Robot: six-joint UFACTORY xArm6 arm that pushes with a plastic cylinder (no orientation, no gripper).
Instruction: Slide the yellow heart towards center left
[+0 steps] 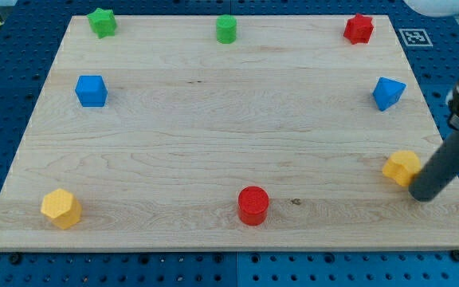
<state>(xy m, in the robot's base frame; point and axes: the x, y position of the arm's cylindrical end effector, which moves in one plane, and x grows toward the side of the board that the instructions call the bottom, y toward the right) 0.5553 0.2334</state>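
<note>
Yellow heart (402,167): it is placed near the right edge of the bench (213,119), a little below the middle of that edge; its shape is partly covered, so the heart form is judged from the task more than it is seen.
Tip (422,195): the lower end of the dark rod is seen just beside the yellow heart, on its right and slightly lower side; contact seems probable, but it cannot be confirmed.
Pincer: no pincer is carried by this arm, so nothing can be said to be apart, together or clamped; only the plain rod is shown, and nothing is held by it.
Risk of rotation: because the tip is set lower than the middle of the block, the heart may be turned or sent toward the upper left instead of straight to the left.
Risk of slipping: if the push is not centred, the block may be lost from the tip and left behind.
Risk on the way: the path across the bench is long, and small errors may be added together.
Risk at the goal: the blue cube (91,90) stands near the left edge above the centre, and the yellow hexagonal block (60,208) is in the lower left corner; either may be struck if the heart is pushed too far.
Red cylinder (253,205): it is near the bottom edge and may be touched if the path is bent downward.
</note>
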